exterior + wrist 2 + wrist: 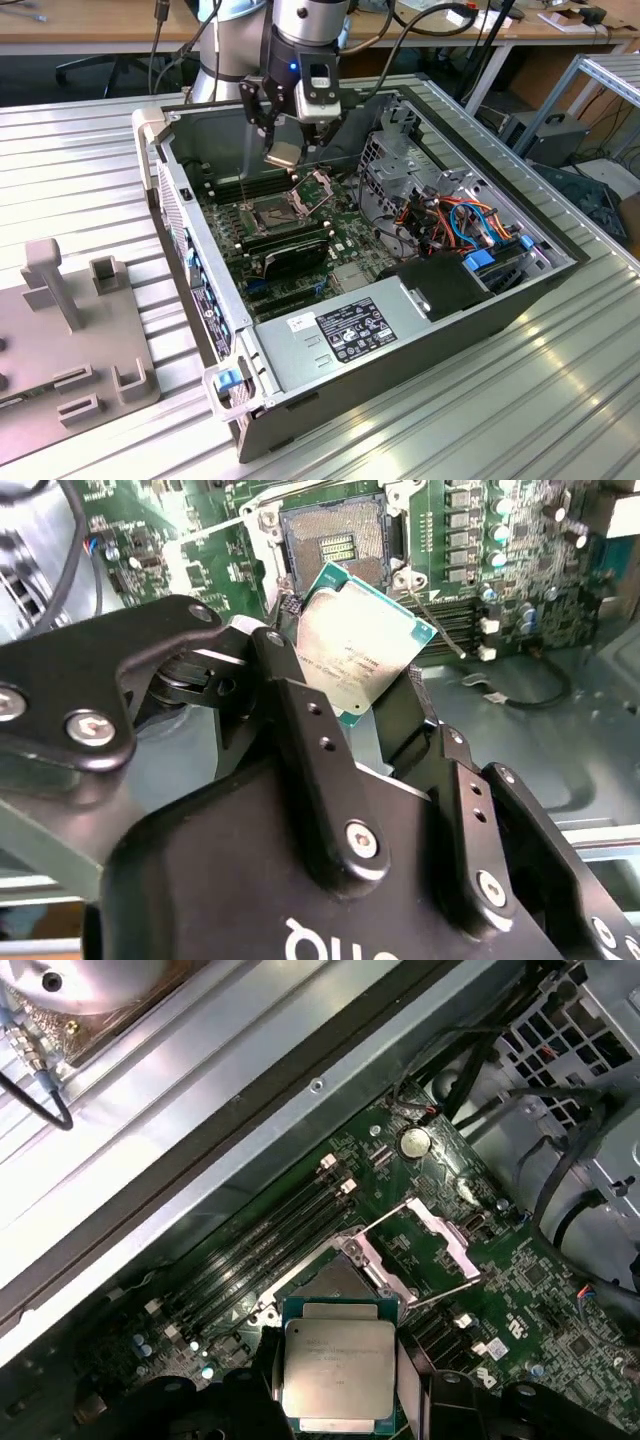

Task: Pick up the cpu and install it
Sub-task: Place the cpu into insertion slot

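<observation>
While fingers (305, 730) pinch cpu (360, 645), above open socket (335, 545)

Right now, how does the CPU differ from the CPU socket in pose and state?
The CPU hangs in the end effector, clear above the motherboard; the CPU socket sits fixed flat on it. The CPU shows a silvery metal lid; the CPU socket is a dark, empty frame with its retention plate open. Both are squarish, with a similar outline.

The cpu (283, 155) hangs above the socket (271, 213) inside the case (420, 372).
</observation>
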Controlling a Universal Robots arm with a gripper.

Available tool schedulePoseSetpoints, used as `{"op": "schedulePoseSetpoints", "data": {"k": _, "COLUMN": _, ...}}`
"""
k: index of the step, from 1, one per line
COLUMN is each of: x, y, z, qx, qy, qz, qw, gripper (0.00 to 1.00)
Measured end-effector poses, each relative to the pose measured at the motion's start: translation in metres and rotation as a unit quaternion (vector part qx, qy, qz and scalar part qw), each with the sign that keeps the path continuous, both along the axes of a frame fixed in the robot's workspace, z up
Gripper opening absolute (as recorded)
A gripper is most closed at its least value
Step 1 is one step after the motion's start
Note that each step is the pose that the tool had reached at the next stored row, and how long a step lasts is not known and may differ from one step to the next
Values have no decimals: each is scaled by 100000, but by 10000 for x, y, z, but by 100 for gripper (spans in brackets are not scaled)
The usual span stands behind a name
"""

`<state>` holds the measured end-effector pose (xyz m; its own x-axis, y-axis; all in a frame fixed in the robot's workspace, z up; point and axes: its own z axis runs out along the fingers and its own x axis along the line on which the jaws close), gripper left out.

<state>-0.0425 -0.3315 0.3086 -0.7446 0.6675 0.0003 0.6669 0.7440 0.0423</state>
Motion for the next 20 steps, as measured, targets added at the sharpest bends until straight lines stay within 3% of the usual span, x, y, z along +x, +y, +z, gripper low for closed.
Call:
{"op": "schedulePoseSetpoints", "data": {"k": 4, "x": 0, "y": 0, "z": -9, "qx": -4, "qy": 3, "qz": -3829, "qw": 99927, "gripper": 55}}
{"op": "schedulePoseSetpoints", "data": {"k": 6, "x": 0, "y": 0, "z": -14, "qx": -1, "qy": 0, "qz": -5831, "qw": 99830, "gripper": 55}}
{"op": "schedulePoseSetpoints", "data": {"k": 10, "x": 0, "y": 0, "z": -22, "qx": -2, "qy": 1, "qz": -9712, "qw": 99527, "gripper": 55}}
{"op": "schedulePoseSetpoints", "data": {"k": 13, "x": 0, "y": 0, "z": -27, "qx": 2, "qy": 2, "qz": -13524, "qw": 99081, "gripper": 55}}
{"op": "schedulePoseSetpoints", "data": {"k": 15, "x": 0, "y": 0, "z": -28, "qx": 1, "qy": -3, "qz": -14834, "qw": 98894, "gripper": 55}}
{"op": "schedulePoseSetpoints", "data": {"k": 19, "x": 0, "y": 0, "z": -31, "qx": 0, "qy": 0, "qz": -17789, "qw": 98405, "gripper": 55}}
{"op": "schedulePoseSetpoints", "data": {"k": 20, "x": 0, "y": 0, "z": -32, "qx": 0, "qy": -1, "qz": -18692, "qw": 98237, "gripper": 55}}
